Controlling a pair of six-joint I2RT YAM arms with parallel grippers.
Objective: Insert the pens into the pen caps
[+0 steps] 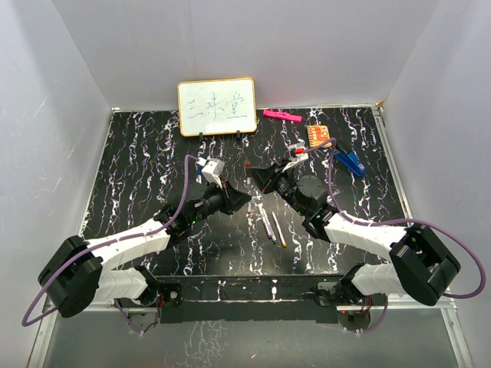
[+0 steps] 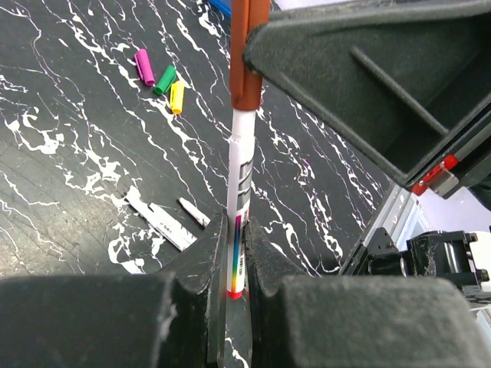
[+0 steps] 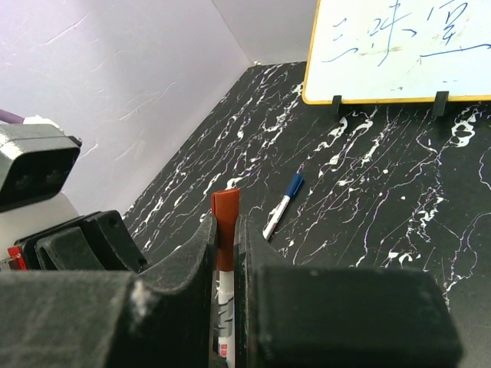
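Observation:
My left gripper is shut on the rear end of a white pen with a rainbow stripe. The pen's front end sits inside a red-brown cap. My right gripper is shut on that red-brown cap, with the white barrel showing below it. In the top view the two grippers meet nose to nose at mid-table, left gripper and right gripper. Magenta, green and yellow caps lie together on the table. Three uncapped pens lie in front of the grippers.
A blue-capped pen lies on the table toward the whiteboard at the back. A pink highlighter, an orange card and a blue clip-like object lie at the back right. White walls enclose the black marbled table.

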